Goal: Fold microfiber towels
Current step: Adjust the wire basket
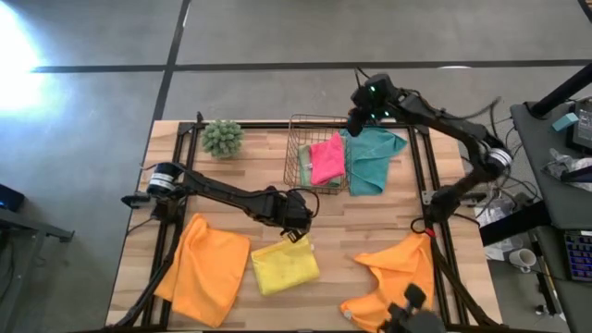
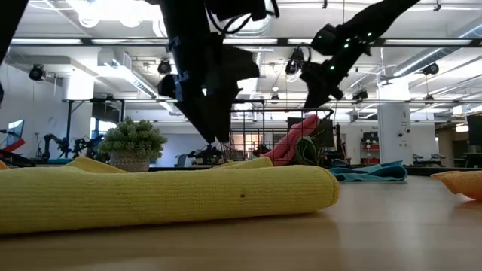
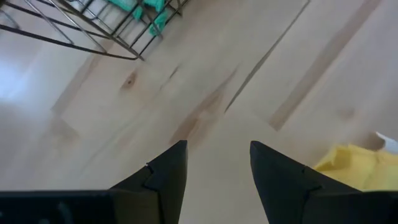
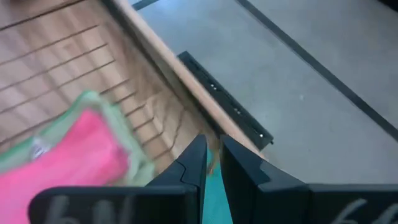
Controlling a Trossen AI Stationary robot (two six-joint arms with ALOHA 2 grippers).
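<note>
At the near edge of the wooden table (image 1: 370,236) lie three cloths: an orange towel (image 1: 203,268) spread flat at the left, a folded yellow towel (image 1: 285,265) just beside it in the middle, and a second, crumpled orange towel (image 1: 393,277) at the right. In the low view the yellow towel shows as a thick rolled fold across the foreground. Just beyond the yellow towel hangs the left gripper (image 1: 298,229), pointed down at bare wood near that cloth's far edge; its fingers (image 3: 165,180) stand spread apart with nothing between them. Farther back sits a wire basket (image 1: 298,125) holding a pink towel (image 1: 326,159) that lies in its right half, with a sage green cloth (image 4: 93,99) showing under it. A teal towel (image 1: 375,157) lies just to the right of the basket, partly unfolded. The right gripper (image 1: 356,118) hovers above the far end of the teal towel, by the table's back edge, its fingers nearly pressed together; whether they pinch teal cloth cannot be told. A fuzzy green plant ball (image 1: 223,138) stands at the far left.
</note>
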